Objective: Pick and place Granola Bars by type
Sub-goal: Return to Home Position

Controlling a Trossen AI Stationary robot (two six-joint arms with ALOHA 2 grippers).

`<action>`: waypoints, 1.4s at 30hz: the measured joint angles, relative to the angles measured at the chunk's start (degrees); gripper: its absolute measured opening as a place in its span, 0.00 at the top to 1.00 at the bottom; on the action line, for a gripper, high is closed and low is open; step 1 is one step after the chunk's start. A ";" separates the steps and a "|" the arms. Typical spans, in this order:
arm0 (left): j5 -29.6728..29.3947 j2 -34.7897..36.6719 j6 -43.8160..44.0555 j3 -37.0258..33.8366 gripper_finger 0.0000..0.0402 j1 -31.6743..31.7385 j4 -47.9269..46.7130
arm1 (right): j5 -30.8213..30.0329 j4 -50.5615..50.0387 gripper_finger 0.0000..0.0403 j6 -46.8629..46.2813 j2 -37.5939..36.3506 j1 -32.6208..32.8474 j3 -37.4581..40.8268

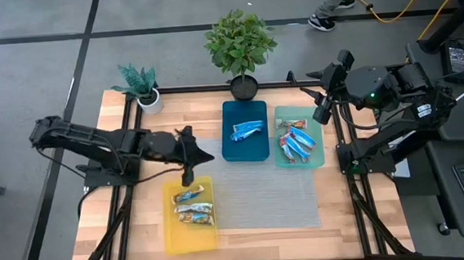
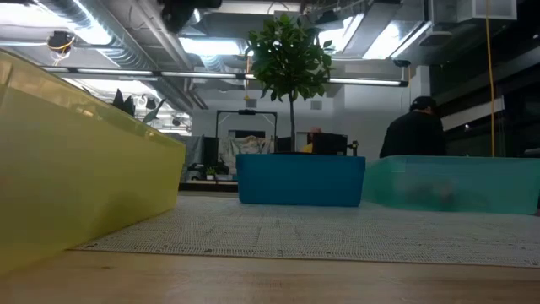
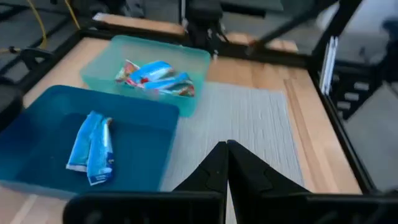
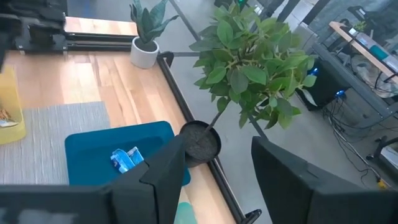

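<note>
Granola bars lie sorted in three flat trays. Two bright blue bars [image 1: 247,130] rest in the dark blue tray [image 1: 246,149], also in the left wrist view [image 3: 92,148]. Silver-white, red and blue bars [image 1: 297,142] lie in the teal tray [image 1: 319,158], seen too in the left wrist view [image 3: 154,78]. Tan-white bars [image 1: 193,207] lie in the yellow tray [image 1: 190,238]. My left gripper [image 1: 203,156] is shut and empty, above the mat near the yellow tray's far edge. My right gripper [image 4: 214,163] is open and empty, raised by the table's far right corner.
A grey mat [image 1: 261,197] covers the table's middle. A leafy potted plant [image 1: 240,47] and a small white-potted plant [image 1: 140,85] stand at the far edge. A black frame rail [image 1: 350,179] runs along the table's sides. A person [image 2: 418,131] shows in the room behind.
</note>
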State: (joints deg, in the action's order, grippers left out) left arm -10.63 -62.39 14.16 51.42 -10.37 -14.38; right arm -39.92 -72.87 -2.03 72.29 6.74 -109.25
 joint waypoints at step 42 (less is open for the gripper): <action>9.44 62.40 12.49 -49.91 1.00 17.30 17.42 | -1.10 -0.30 0.53 -0.46 -0.02 -1.77 0.00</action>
State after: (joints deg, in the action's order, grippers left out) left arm -1.19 0.01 26.65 1.51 6.93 3.05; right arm -41.01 -73.17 -2.50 72.27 4.97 -109.25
